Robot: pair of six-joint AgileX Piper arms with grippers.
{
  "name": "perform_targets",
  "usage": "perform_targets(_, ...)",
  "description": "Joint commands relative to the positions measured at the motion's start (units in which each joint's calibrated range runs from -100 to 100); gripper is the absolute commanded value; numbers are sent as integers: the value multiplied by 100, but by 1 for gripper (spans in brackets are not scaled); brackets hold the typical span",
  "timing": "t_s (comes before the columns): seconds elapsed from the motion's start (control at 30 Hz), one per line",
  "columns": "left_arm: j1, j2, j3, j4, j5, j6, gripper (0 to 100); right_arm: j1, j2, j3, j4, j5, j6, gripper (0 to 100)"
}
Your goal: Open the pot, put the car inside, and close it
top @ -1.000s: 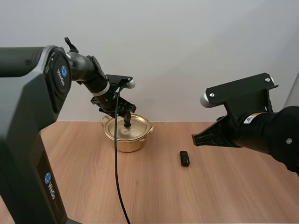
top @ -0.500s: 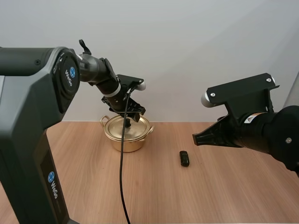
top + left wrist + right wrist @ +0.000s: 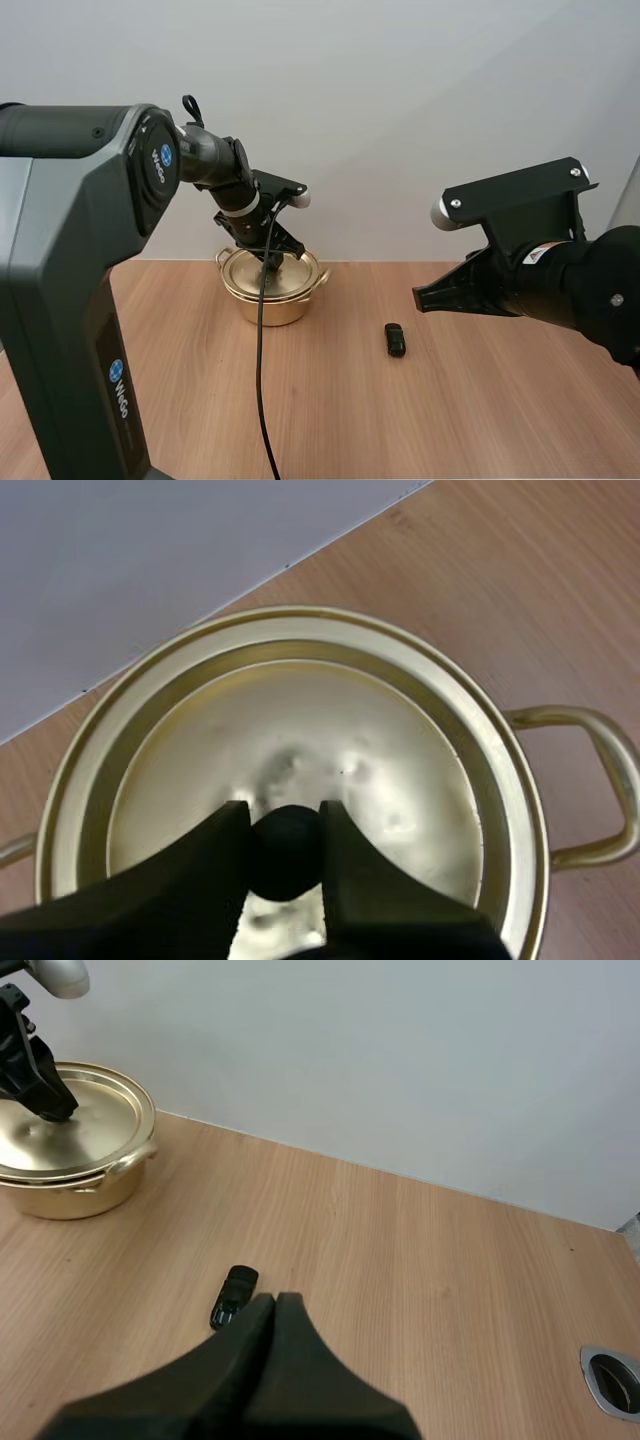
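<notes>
A golden pot (image 3: 270, 300) stands at the back of the wooden table, its lid (image 3: 285, 274) resting on it. My left gripper (image 3: 271, 263) reaches down onto the lid's middle. Close up, its fingers (image 3: 225, 845) pinch the black knob (image 3: 287, 852) of the lid (image 3: 300, 720) from both sides. A small black toy car (image 3: 396, 339) lies on the table to the right of the pot. My right gripper (image 3: 418, 298) hangs shut above and right of the car (image 3: 234, 1296), its fingers together as one wedge (image 3: 275, 1305) just behind it.
The pot's looped side handle (image 3: 600, 790) sticks out beside the lid. Bare wooden table (image 3: 330, 420) stretches in front of pot and car. A white wall stands right behind the pot. A round metal fitting (image 3: 612, 1380) is set into the table far right.
My left arm's wrist has swung to the right and turned while its fingertips stayed at the lid's knob. The lid still rests on the pot. Car and right arm have not moved.
</notes>
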Motion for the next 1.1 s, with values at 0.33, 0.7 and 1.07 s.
perform_targets(0.33,-2,-1444,-591,-692,179,-22,0,2,1257,480,355,-1043,-164,0)
perform_targets(0.7,324,-3966,-775,-1119,-217,-391,0,2,3793,-23,1590,-1078,-835,90)
perform_targets(1.07,806,-4971,-775,-1252,25,-425,0,2,5401,-593,2290,-1161,-1435,86)
